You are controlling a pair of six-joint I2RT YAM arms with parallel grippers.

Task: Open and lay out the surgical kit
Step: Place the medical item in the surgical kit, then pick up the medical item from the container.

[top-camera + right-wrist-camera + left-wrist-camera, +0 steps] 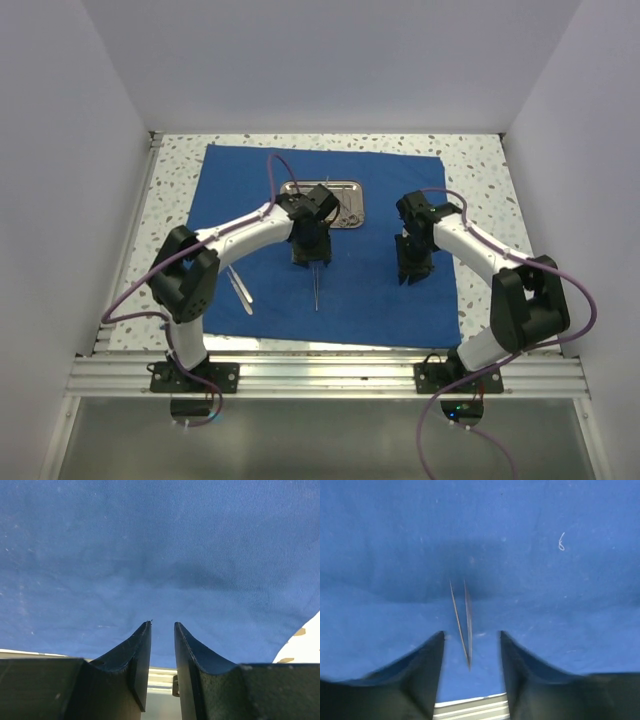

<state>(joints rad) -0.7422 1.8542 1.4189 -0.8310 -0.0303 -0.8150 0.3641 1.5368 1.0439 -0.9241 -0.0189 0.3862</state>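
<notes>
The royal-blue cloth [400, 190] lies spread flat on the table. The small steel tray [350, 189] sits on its far middle, with thin instruments inside, partly hidden by my left arm. My left gripper [311, 262] hovers open just in front of the tray. Silver tweezers [316, 288] lie on the cloth under it. In the left wrist view the tweezers [465, 625] lie between the spread fingers, untouched. My right gripper [410, 274] hangs over bare cloth to the right. In the right wrist view its fingers [142, 650] stand a narrow gap apart, empty.
Two more silver instruments lie at the cloth's near-left edge, beside my left arm. The speckled tabletop [480, 180] borders the cloth, and shows in the right wrist view [305, 645]. White walls close in three sides. An aluminium rail [330, 375] runs along the near edge.
</notes>
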